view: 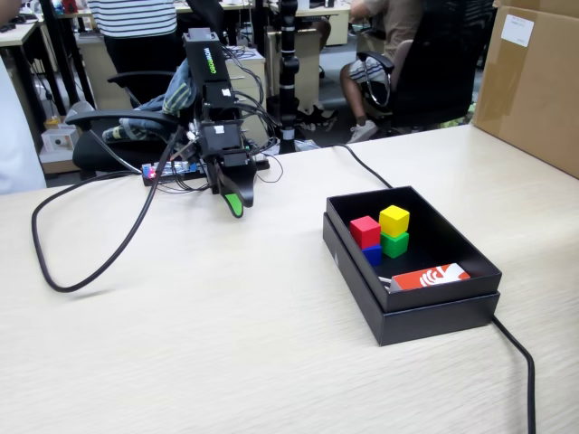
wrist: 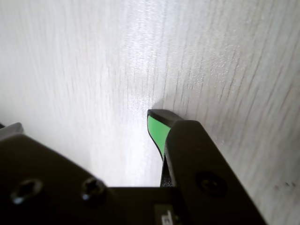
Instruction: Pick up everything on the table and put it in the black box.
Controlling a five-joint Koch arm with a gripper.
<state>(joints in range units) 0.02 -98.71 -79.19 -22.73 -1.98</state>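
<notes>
- Office chairs and seated people fill the background behind the pale wood-grain table (view: 181,344), which is bare and matte around the arm.
- All four cubes sit in the black box (view: 470,262): the yellow cube (view: 394,220) on the green cube (view: 394,243), the red cube (view: 365,231) on the blue cube (view: 373,256). An orange-red card (view: 431,277) lies beside them.
- The tool (view: 235,204) hangs low over the table, well apart from the box, holding nothing. Only one green-lined tip shows, so I cannot tell if it is open.
- To my judgement the task is finished. A risk is the black cable (view: 81,262): the arm could catch it.
- The cubes look hard and smooth, the box is stiff matte cardboard.
</notes>
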